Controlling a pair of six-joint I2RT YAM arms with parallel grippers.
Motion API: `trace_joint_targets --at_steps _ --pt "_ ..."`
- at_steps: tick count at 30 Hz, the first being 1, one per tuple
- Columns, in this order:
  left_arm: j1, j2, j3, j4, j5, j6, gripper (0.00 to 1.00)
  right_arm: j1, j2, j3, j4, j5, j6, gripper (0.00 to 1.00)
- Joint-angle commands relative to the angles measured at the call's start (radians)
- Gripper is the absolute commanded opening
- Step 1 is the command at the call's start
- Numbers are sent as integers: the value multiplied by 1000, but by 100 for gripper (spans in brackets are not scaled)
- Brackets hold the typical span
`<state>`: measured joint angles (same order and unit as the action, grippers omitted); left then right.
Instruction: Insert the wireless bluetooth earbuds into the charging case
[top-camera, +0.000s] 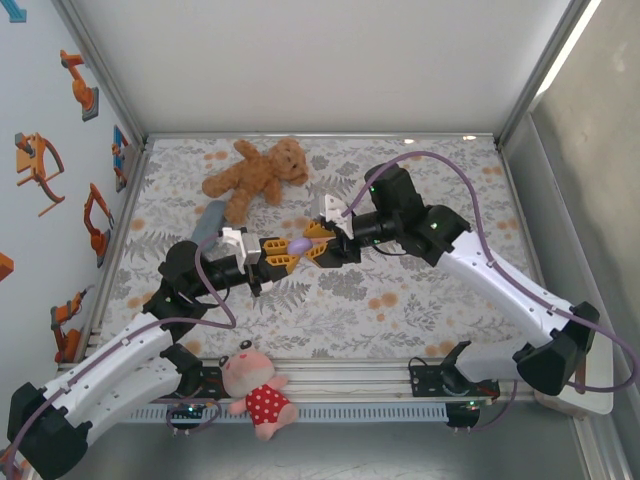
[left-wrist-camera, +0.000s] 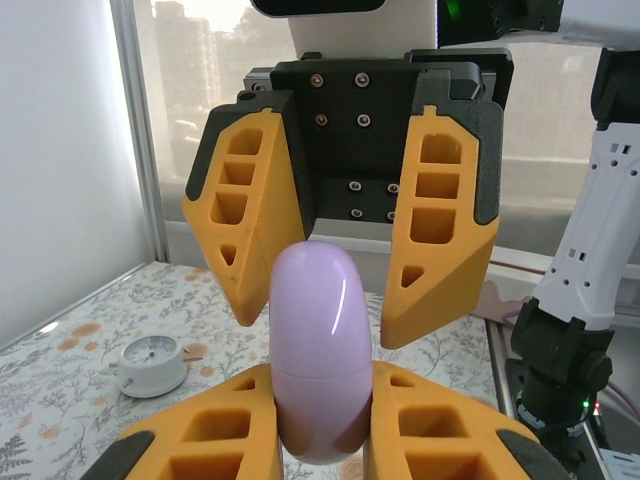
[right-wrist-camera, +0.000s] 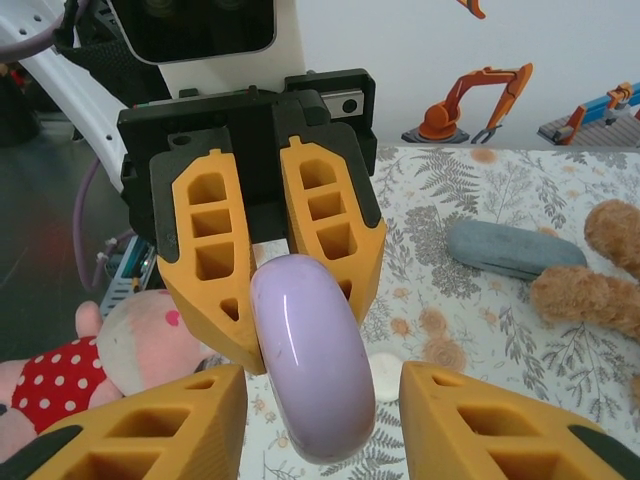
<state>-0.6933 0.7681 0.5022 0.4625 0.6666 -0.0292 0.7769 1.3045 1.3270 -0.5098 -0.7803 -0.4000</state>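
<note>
Your table (top-camera: 430, 300), under its flowered cloth, carries a teddy bear (top-camera: 255, 178) at the far side and a grey oblong pouch (top-camera: 208, 222) just beside it, both well apart from the work. A pink doll (top-camera: 258, 385) lies at the near edge between the arm bases.

Above the middle of the table your two pincers meet tip to tip. The left pincer (left-wrist-camera: 322, 405) is clamped on one end of the purple charging case (left-wrist-camera: 322, 320) and holds it up in the air. The right pincer (right-wrist-camera: 320, 375) straddles the other end. Its jaws are part open, and a clear gap remains on each side, so I judge it is not yet gripping.

The case looks closed: a seam runs round it and the two halves sit flush. You are past the very start, but still early on, I judge. The lid has to be opened, then the earbuds fetched and seated. Whether any already sit inside, you cannot tell from here.
</note>
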Motion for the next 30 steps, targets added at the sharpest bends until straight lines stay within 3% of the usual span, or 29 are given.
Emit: trace_joint_targets --at_steps 1,12,14,22,26,30 --pt "-1 -2 32 13 18 18 1 7 13 32 27 -34 24 42" --pt "-3 4 30 13 3 13 4 12 21 22 46 -44 47 29" --pt "-2 3 26 16 -11 13 13 12 12 9 61 -35 67 28" --pt "-2 15 24 30 -50 18 30 11 -24 -37 113 31 132 24" --pt "-2 23 23 32 -73 27 53 10 -43 -55 117 107 156 23" --pt "-1 14 22 5 -99 44 62 6 -64 -88 126 191 183 22"
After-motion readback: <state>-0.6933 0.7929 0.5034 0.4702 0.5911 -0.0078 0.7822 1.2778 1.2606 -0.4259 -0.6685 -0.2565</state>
